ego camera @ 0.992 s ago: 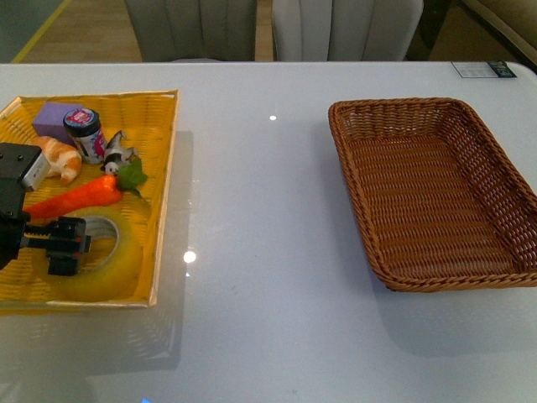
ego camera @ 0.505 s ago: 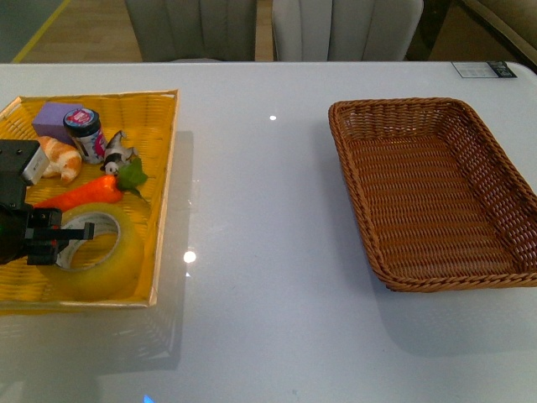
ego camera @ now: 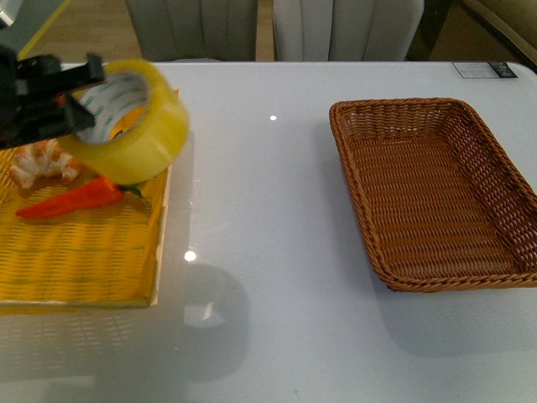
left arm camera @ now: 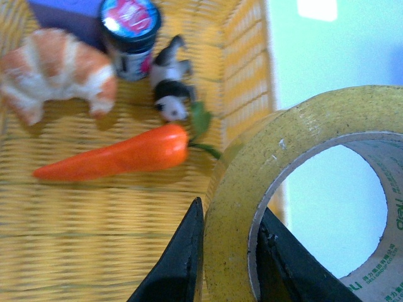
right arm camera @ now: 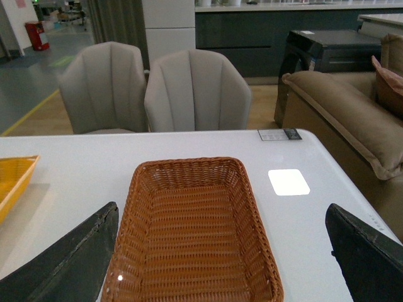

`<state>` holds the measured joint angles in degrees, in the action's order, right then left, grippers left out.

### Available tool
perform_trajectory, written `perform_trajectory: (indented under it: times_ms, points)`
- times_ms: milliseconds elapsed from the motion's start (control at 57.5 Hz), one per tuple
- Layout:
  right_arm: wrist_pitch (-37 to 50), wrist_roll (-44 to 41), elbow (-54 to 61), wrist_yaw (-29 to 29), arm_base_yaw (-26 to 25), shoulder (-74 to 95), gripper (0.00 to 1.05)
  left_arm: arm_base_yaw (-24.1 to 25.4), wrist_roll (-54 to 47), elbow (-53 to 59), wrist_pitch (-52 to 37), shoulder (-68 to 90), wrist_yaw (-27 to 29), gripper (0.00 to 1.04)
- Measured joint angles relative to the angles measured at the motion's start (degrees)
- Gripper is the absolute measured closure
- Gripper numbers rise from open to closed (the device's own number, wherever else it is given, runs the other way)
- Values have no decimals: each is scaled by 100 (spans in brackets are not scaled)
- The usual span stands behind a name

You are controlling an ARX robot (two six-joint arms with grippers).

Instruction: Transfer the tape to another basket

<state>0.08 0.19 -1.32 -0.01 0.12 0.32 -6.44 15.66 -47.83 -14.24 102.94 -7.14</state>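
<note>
My left gripper is shut on the yellowish tape roll and holds it in the air above the right edge of the yellow tray. In the left wrist view the two black fingers pinch the roll's wall, one outside and one inside the core. The dark brown wicker basket stands empty on the right of the table; it also shows in the right wrist view. My right gripper is open short of the basket's near end, fingers wide apart.
In the yellow tray lie a carrot and a croissant; the left wrist view also shows a small jar, a toy cow and a purple block. Grey chairs stand behind the table.
My left gripper has lifted the tape out of the yellow tray, up and slightly right. The spot where the roll lay is now bare.
</note>
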Motion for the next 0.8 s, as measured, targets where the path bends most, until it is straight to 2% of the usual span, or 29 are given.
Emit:
perform_trajectory:
  times_ms: [87, 191, 418, 505, 574, 609, 661, 801]
  points:
    - [0, 0, 0, 0, 0, 0, 9, -778, 391, -431, 232, -232, 4, 90]
    - [0, 0, 0, 0, 0, 0, 9, -1357, 634, -761, 337, -361, 7, 90]
    - [0, 0, 0, 0, 0, 0, 9, -2267, 953, -1088, 505, -437, 22, 90]
    - [-42, 22, -17, 20, 2, 31, 9, -2459, 997, -1088, 542, -437, 31, 90]
    - [-1204, 649, -507, 28, 103, 800, 9, -2538, 1038, -1088, 560, -437, 39, 90]
    - [-1451, 973, -713, -76, 129, 1314, 9, -2551, 1056, -1088, 570, -442, 63, 90]
    - [-1174, 1456, -927, -326, 234, 2247, 9, -2577, 1095, -1088, 581, -472, 101, 90]
    - [273, 1893, -1204, -1005, 365, 3777, 9, -2588, 1161, -1086, 640, -527, 96, 90]
